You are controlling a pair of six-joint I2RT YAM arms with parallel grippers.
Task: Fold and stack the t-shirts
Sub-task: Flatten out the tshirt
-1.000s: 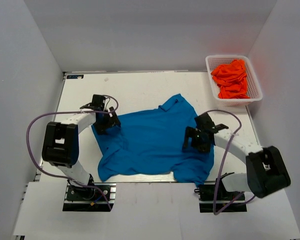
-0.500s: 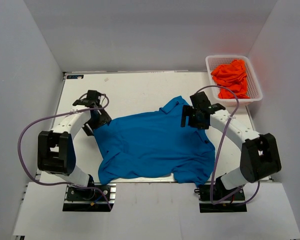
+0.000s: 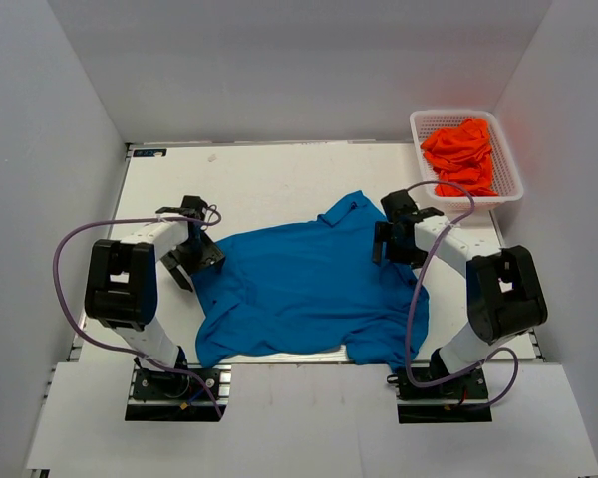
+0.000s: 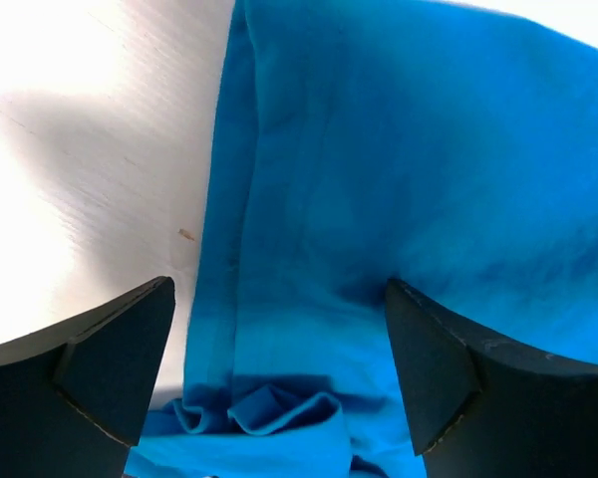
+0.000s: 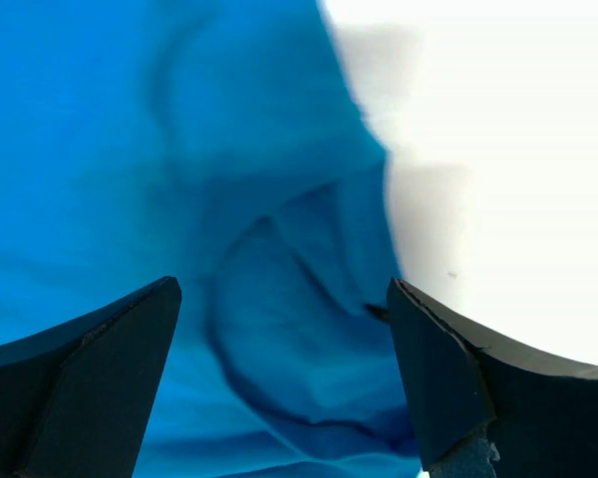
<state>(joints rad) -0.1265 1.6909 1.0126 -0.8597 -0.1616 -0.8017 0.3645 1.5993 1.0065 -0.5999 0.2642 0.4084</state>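
Note:
A bright blue t-shirt [image 3: 309,284] lies spread and rumpled on the white table [image 3: 269,179]. My left gripper [image 3: 191,261] is open over the shirt's left edge; the left wrist view shows a folded hem [image 4: 279,408] between its jaws. My right gripper [image 3: 391,244] is open over the shirt's right upper edge, with creased blue cloth [image 5: 279,299] between its jaws. Several orange-red t-shirts [image 3: 461,156] lie bunched in the white mesh basket [image 3: 508,184] at the back right.
Grey walls enclose the table on three sides. Purple cables loop from both arms. The blue shirt's lower hem hangs near the table's front edge [image 3: 279,354].
The left gripper moved out to the shirt's left edge and came down there. The right gripper swung from the lower right of the shirt up to its right upper edge.

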